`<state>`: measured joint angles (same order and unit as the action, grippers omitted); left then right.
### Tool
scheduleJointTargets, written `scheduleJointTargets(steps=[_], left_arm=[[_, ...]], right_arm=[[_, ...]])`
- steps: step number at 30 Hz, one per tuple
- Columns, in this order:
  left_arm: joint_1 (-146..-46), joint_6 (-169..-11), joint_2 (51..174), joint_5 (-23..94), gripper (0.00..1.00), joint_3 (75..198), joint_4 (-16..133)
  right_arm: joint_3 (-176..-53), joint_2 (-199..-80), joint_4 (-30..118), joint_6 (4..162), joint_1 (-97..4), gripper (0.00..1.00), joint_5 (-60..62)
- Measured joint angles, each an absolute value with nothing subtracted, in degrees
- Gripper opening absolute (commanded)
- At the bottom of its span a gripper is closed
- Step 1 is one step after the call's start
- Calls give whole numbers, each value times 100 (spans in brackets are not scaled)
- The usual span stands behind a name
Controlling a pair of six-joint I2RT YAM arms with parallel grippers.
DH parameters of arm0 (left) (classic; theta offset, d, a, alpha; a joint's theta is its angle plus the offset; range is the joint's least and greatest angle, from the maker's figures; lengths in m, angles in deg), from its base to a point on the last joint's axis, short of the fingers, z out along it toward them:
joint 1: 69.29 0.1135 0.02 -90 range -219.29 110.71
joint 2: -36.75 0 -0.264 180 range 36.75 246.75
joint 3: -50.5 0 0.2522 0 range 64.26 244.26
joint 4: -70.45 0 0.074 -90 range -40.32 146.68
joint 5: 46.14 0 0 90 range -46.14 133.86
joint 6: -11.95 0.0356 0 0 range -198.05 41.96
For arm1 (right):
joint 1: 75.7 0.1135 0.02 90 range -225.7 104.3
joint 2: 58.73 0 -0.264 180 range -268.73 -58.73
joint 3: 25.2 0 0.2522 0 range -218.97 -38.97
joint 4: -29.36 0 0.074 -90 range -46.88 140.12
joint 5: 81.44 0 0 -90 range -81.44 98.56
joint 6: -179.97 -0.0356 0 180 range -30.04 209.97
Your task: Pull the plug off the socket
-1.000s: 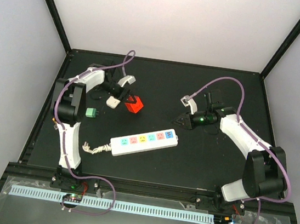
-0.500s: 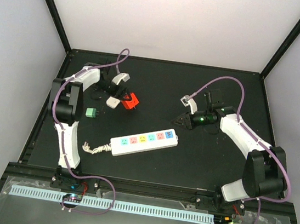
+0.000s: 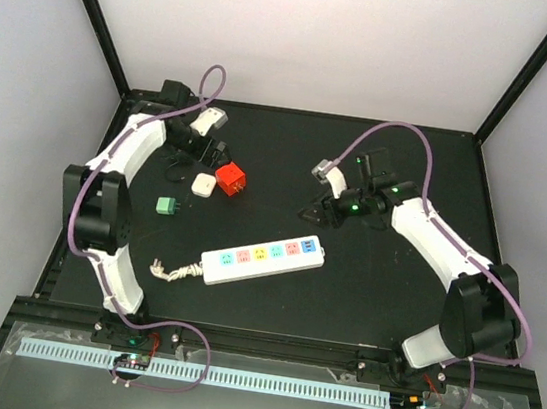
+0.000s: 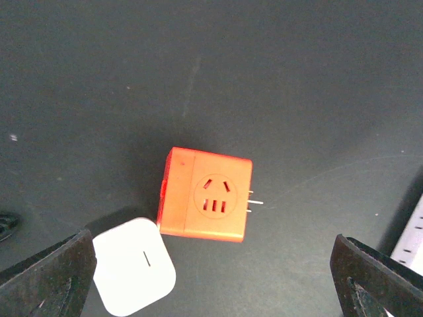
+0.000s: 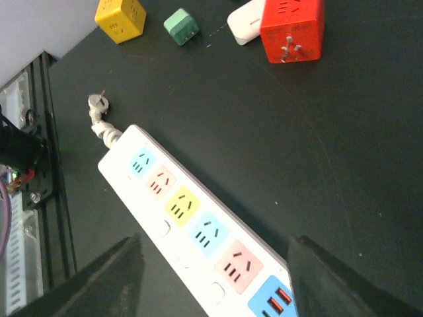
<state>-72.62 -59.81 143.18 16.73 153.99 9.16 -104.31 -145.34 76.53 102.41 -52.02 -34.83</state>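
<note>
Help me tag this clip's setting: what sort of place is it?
Probably a robot lab test cell: a black table boxed in by black frame posts and plain white walls, two robot arms bolted at its near edge, and a power strip with loose adapters.

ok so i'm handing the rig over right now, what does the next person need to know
Left claw: open and empty, over the red cube plug. The plug lies loose on the table, prongs bare, next to a white adapter.
Right claw: open and empty, above the power strip.
Done: every outlet face in view on the strip is empty, and nothing is plugged in.
Left: probably to move the loose adapters. A green adapter and a yellow cube adapter also lie loose, away from the strip.
</note>
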Motion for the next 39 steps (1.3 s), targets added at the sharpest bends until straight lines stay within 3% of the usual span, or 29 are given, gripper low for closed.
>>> scheduleJointTargets(steps=[6, 11, 24, 39], left_arm=[[-7181, -5970, 13407, 1710, 99, 15201, 710], [-6943, -5998, 12574, 1585, 99, 14958, 487], [-6447, -6241, 11518, 665, 99, 14748, 48], [-6362, -6461, 11131, 431, 99, 14250, 223]], right_arm=[[-10778, -14799, 7686, 10823, -4402, 90, -2834], [-10986, -15054, 7675, 11277, -3613, 96, -2185], [-11998, -16775, 7870, 12600, -1782, 98, -563], [-12551, -17572, 8250, 13118, -1528, 93, -150]])
